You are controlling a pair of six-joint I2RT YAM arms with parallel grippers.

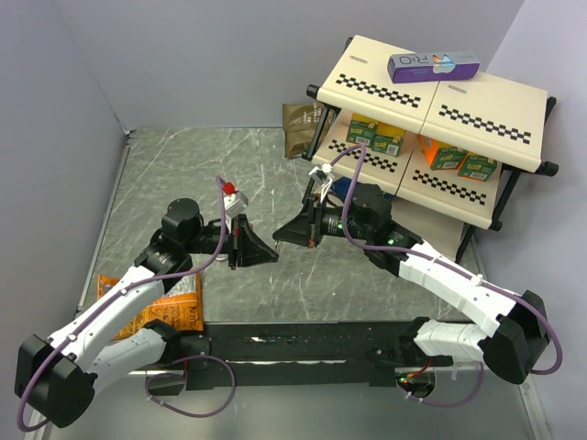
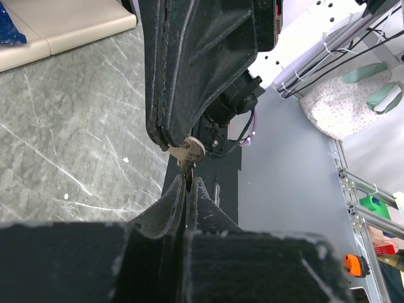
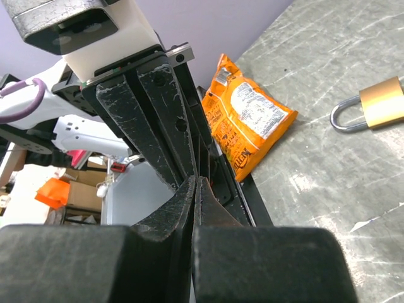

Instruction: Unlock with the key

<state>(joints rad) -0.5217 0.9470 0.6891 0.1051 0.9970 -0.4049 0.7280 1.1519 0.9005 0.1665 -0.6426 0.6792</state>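
Note:
The small silvery key [image 2: 191, 152] hangs above the table between the two grippers, which are almost tip to tip. My right gripper [image 2: 177, 142] comes in from above in the left wrist view and is shut on the key's head. My left gripper [image 2: 188, 184] is shut on the blade just below it. In the top view the left gripper [image 1: 271, 255] and right gripper [image 1: 282, 239] are a small gap apart at mid-table. The right wrist view shows the right gripper [image 3: 197, 181] shut, with the key hidden between the jaws. The brass padlock [image 3: 380, 103] lies flat on the marble tabletop, apart from both grippers.
An orange snack bag [image 1: 176, 310] lies by the left arm. A tilted checkered shelf rack [image 1: 477, 101] holding green and orange boxes stands at the back right, with a brown pouch [image 1: 298, 128] beside it. A black rail [image 1: 303, 344] runs along the near edge.

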